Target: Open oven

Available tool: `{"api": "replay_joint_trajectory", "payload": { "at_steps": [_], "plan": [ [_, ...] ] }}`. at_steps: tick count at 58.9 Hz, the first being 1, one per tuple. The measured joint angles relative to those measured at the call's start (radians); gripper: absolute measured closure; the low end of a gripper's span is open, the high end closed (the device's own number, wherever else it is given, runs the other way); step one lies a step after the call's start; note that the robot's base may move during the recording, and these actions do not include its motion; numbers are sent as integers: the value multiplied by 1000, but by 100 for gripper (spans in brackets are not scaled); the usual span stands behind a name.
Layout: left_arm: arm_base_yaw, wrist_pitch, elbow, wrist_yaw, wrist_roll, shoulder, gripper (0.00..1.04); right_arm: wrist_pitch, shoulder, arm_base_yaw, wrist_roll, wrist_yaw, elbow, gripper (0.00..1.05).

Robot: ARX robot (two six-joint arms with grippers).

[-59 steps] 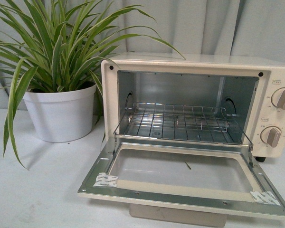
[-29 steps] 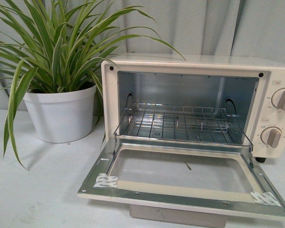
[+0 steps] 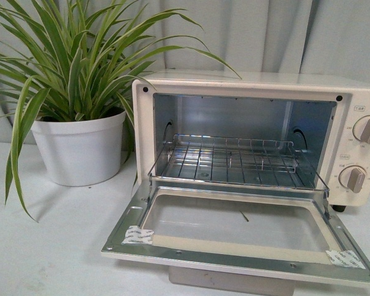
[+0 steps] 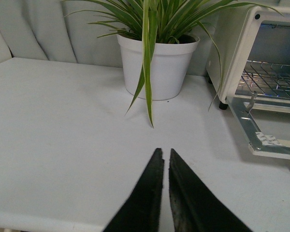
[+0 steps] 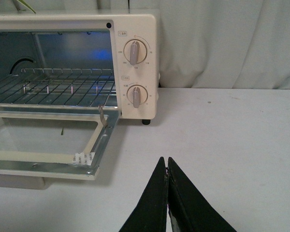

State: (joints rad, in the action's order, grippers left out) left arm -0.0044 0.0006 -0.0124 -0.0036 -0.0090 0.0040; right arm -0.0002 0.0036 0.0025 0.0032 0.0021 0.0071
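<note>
The cream-white oven [image 3: 357,98] stands on the white table with its glass-windowed door [image 3: 234,225] folded down flat toward me. The wire rack [image 3: 228,161] and metal interior are exposed. Two beige knobs [image 3: 365,129] sit on its right panel. The long handle shows only as a pale strip under the door's front edge [image 3: 231,280]. The oven also shows in the left wrist view [image 4: 241,53] and the right wrist view [image 5: 135,29]. My left gripper [image 4: 164,153] is shut and empty over bare table, left of the oven. My right gripper [image 5: 166,161] is shut and empty, right of the open door.
A spider plant in a white pot [image 3: 79,148] stands just left of the oven; its long leaves hang over the table and the oven's top corner. The pot also shows in the left wrist view [image 4: 154,67]. A grey curtain [image 3: 265,31] hangs behind.
</note>
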Motion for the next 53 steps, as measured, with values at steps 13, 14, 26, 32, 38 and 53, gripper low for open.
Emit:
{"api": "replay_joint_trajectory", "payload": {
  "at_steps": [13,14,26,32,38,53],
  "plan": [
    [0,0,0,0,0,0,56,0,0,0,-2,0,0,66],
    [0,0,0,0,0,0,55,0,0,0,-2,0,0,62],
    [0,0,0,0,0,0,8,0,0,0,-2,0,0,18],
    [0,0,0,0,1,0,7,0,0,0,-1,0,0,10],
    [0,0,0,0,1,0,6,0,0,0,-2,0,0,9],
    [0,0,0,0,1,0,6,0,0,0,-2,0,0,9]
  ]
}}
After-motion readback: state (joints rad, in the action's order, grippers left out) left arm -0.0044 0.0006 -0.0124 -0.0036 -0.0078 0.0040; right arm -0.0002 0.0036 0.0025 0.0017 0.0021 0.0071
